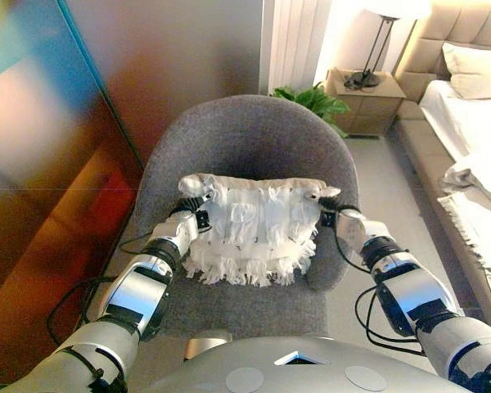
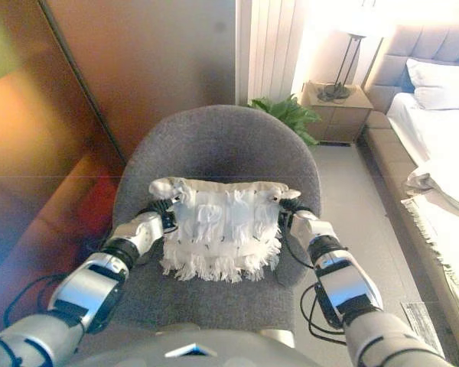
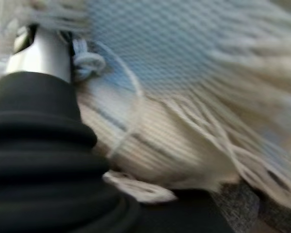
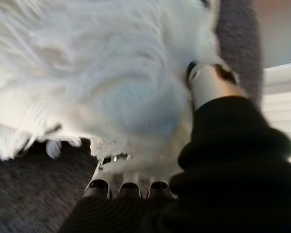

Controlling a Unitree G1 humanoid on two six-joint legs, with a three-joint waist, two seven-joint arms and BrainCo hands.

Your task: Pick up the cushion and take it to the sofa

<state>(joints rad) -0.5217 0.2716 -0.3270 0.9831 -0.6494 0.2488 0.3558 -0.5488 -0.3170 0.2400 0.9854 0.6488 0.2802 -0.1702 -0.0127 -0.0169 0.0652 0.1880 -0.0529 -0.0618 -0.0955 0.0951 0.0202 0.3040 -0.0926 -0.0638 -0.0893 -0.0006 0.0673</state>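
Both hands' fingers are spread at the cushion's top corners.

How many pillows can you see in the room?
2. One is the white fringed cushion held over the grey chair between the left hand and right hand. The other is the pillow on the bed; more may be hidden.
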